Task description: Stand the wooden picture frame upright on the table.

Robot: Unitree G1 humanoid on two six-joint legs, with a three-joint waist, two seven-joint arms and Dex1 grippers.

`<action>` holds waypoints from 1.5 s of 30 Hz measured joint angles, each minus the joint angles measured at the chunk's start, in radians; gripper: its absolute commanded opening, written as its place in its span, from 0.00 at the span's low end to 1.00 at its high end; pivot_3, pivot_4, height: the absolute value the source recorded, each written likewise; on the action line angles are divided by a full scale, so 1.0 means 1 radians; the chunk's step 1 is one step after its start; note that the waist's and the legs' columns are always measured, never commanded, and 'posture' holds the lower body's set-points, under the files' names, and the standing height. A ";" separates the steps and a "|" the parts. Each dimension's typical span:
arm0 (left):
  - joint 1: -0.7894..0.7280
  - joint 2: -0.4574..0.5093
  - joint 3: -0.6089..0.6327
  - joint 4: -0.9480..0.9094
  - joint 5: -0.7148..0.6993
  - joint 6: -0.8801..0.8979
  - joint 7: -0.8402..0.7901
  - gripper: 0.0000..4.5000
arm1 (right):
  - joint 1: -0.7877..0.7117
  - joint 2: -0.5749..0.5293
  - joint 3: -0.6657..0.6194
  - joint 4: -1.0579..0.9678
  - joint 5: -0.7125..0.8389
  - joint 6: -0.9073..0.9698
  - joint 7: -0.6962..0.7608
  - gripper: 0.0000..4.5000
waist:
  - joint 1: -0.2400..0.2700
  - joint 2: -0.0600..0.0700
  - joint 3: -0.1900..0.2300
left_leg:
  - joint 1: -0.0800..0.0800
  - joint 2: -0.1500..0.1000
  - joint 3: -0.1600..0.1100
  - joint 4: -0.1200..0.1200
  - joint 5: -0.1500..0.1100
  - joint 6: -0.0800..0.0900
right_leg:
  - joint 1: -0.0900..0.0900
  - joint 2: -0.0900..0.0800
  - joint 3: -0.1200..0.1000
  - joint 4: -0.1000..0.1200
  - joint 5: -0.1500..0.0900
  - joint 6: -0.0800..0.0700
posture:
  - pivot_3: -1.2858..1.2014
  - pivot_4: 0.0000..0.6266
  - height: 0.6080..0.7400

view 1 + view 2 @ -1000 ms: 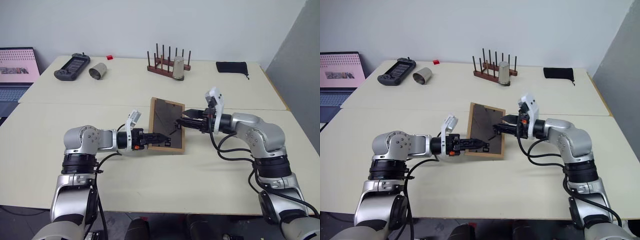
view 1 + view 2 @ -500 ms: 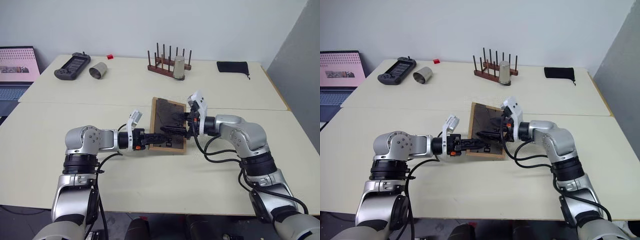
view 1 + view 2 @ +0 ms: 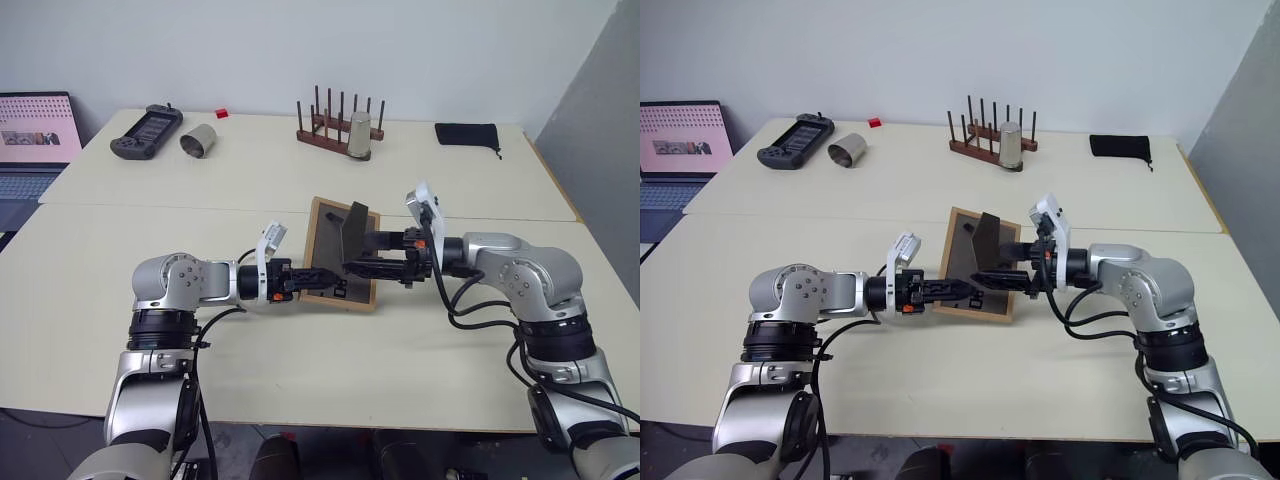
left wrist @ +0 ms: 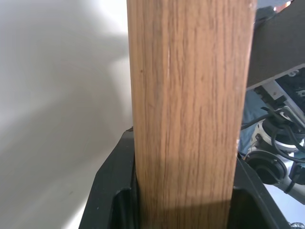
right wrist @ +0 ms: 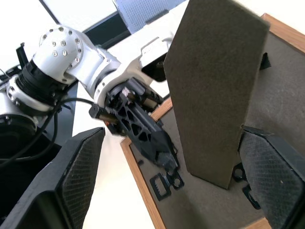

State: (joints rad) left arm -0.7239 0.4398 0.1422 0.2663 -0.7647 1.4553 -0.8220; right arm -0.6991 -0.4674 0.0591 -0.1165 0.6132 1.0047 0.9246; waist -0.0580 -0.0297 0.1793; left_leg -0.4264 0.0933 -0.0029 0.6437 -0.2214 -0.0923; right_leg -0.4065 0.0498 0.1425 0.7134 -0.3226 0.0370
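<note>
frame [image 3: 340, 252] edge clamped: left gripper [image 3: 318, 277] | right gripper [image 3: 372, 255] fingers wide

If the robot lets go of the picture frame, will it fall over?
Probably, if released now: the wooden picture frame leans tilted, its edge clamped by the left gripper. Its fold-out stand is swung out between the open right gripper's fingers, so once set down it could prop itself. It looks stiff and light, easily tipped by a nudge.

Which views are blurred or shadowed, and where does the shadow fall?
Left wrist view: the wooden picture frame is very close, its grain soft, with a shadow band across its lower part. Right wrist view: the near black fingers are blurred; the fold-out stand is sharper. Eye views: even light, soft shadows.
</note>
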 measured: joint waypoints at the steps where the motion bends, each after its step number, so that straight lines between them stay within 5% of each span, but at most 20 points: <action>1: -0.001 0.001 0.001 0.000 0.000 0.000 0.001 0.28 | 0.015 -0.022 0.000 -0.002 -0.002 -0.007 0.005 1.00 | 0.000 0.000 0.000 | 0.000 0.000 0.000 0.000 0.000 0.000 | 0.000 0.000 0.000 0.000 0.000 0.000 | 0.52 0.24 1.00; 5: -0.005 0.003 0.040 0.005 -0.027 0.055 0.006 0.28 | 0.096 -0.146 -0.024 0.001 -0.060 -0.117 0.024 1.00 | 0.002 0.000 0.000 | -0.002 -0.001 0.000 0.000 0.000 0.000 | 0.000 0.000 0.000 -0.001 0.000 0.000 | 0.52 0.24 1.00; 10: -0.007 0.065 0.067 0.070 -0.210 0.152 0.026 0.28 | 0.235 -0.270 0.007 0.090 -0.385 -0.791 0.041 1.00 | -0.008 -0.001 0.000 | -0.001 -0.001 -0.001 0.000 0.000 0.000 | 0.000 0.000 0.000 -0.002 -0.003 0.005 | 0.52 0.24 1.00; 16: 0.030 0.135 0.000 0.124 -0.513 0.156 0.150 0.28 | 0.171 -0.227 0.143 0.404 -0.949 -1.719 -0.351 1.00 | -0.029 -0.001 0.001 | 0.001 -0.001 0.000 0.001 0.000 0.000 | 0.000 -0.001 0.002 0.003 0.000 0.002 | 0.52 0.24 1.00; 19: 0.044 0.141 -0.011 0.124 -0.605 0.156 0.216 0.28 | 0.105 -0.190 0.177 0.464 -1.125 -1.889 -0.520 1.00 | -0.028 -0.001 0.001 | 0.002 -0.001 0.000 0.001 0.000 0.000 | 0.000 -0.001 0.002 0.004 0.000 0.002 | 0.52 0.24 1.00; 25: 0.064 0.142 -0.021 0.122 -0.760 0.155 0.362 0.28 | -0.001 -0.115 0.225 0.551 -1.367 -2.032 -0.809 1.00 | -0.022 -0.001 0.001 | 0.002 -0.001 0.000 0.002 0.003 -0.005 | 0.001 -0.002 0.002 0.004 0.000 0.001 | 0.52 0.24 1.00; 37: 0.120 0.139 -0.018 0.055 -0.942 0.127 0.538 0.28 | -0.038 -0.124 0.276 0.654 -1.413 -2.131 -0.894 0.40 | -0.022 -0.001 0.001 | 0.004 -0.002 0.000 0.002 0.003 -0.005 | 0.003 -0.002 0.002 0.004 0.000 0.001 | 0.52 0.24 1.00; 42: 0.132 0.138 -0.034 0.054 -1.007 0.101 0.578 0.28 | -0.051 -0.138 0.278 0.660 -1.415 -2.145 -0.900 0.35 | -0.022 -0.001 0.001 | 0.005 -0.003 0.000 0.002 0.003 -0.005 | 0.003 -0.003 0.003 0.005 0.000 0.001 | 0.52 0.24 1.00; 43: 0.132 0.138 -0.038 0.053 -1.014 0.095 0.582 0.44 | -0.054 -0.140 0.278 0.662 -1.415 -2.148 -0.900 0.35 | -0.022 -0.001 0.001 | 0.005 -0.003 0.000 0.002 0.003 -0.005 | 0.004 -0.002 0.003 0.005 0.000 0.001 | 0.52 0.24 1.00; 45: 0.133 0.139 -0.038 0.026 -1.018 0.072 0.592 0.49 | -0.056 -0.146 0.279 0.670 -1.414 -2.151 -0.900 0.32 | -0.022 -0.001 0.001 | 0.005 -0.003 -0.001 0.002 0.003 -0.005 | 0.004 -0.003 0.003 0.004 0.000 0.001 | 0.52 0.24 1.00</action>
State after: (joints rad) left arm -0.5910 0.5790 0.1044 0.2922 -1.7824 1.5277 -0.2298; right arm -0.7547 -0.6133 0.3379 0.5530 -0.8012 -1.1466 0.0241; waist -0.0802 -0.0304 0.1798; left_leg -0.4212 0.0904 -0.0035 0.6456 -0.2181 -0.0972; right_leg -0.4028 0.0473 0.1452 0.7179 -0.3223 0.0380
